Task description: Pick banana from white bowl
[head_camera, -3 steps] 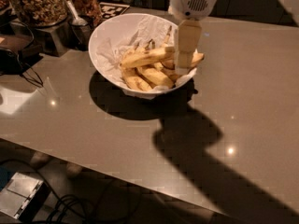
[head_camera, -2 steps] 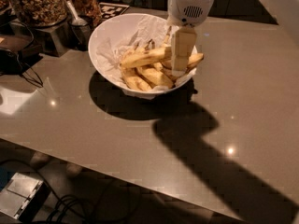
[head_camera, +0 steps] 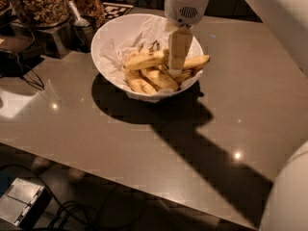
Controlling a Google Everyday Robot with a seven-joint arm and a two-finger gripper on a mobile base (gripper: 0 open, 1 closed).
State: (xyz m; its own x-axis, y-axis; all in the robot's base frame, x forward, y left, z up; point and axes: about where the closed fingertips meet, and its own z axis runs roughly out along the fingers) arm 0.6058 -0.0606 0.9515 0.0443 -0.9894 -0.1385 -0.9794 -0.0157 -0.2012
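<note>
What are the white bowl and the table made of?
The white bowl: glazed ceramic or plastic, smooth, even white. The table: likely polished stone or laminate, grey, with light glints. The gripper hangs over the banana in the bowl.

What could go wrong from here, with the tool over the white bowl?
The tool is over the white bowl, above the right end of the longest banana. Right against it lie shorter bananas, so the tool might pinch or drag one too. The crumpled paper lining sits under the fruit and could snag and lift with it.
</note>
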